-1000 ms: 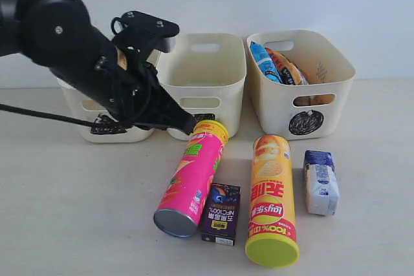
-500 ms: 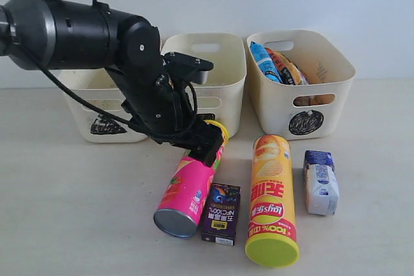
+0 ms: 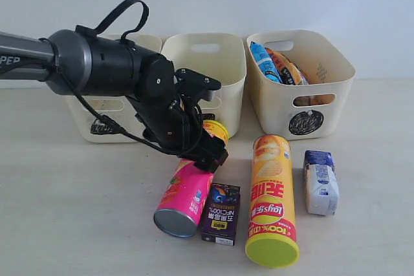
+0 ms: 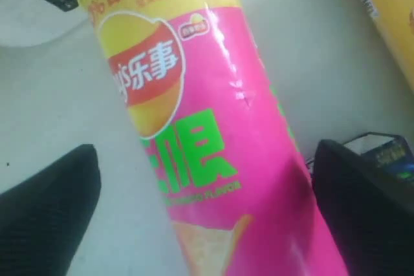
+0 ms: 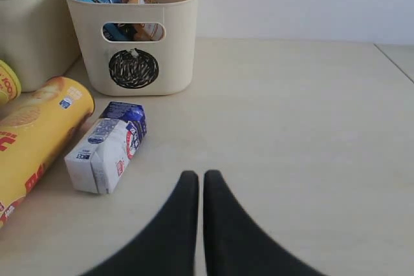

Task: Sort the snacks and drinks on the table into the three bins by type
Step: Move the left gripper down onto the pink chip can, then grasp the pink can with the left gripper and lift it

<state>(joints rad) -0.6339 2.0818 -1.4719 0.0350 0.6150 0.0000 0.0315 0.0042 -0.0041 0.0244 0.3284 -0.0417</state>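
The pink chip tube (image 3: 185,193) lies on the table (image 3: 77,211), its far end under my left gripper (image 3: 208,154). In the left wrist view the left gripper (image 4: 206,153) is open, with one black finger on each side of the pink tube (image 4: 213,134) and table showing beside one finger (image 4: 55,205). The yellow-orange tube (image 3: 272,198), the dark purple carton (image 3: 220,214) and the white-and-blue pack (image 3: 321,185) lie alongside. My right gripper (image 5: 200,176) is shut and empty above bare table, near the white-and-blue pack (image 5: 107,147).
Three cream bins stand at the back: the left one (image 3: 84,117), the middle one (image 3: 207,63), and the right one (image 3: 330,85) with a circle scribble, holding a blue bag (image 3: 263,61) and an orange-brown bag (image 3: 284,66). Open table lies front left.
My left arm swung down and rightward from the bins onto the pink tube. Its gripper went from shut to open around the tube. The right gripper stayed shut.
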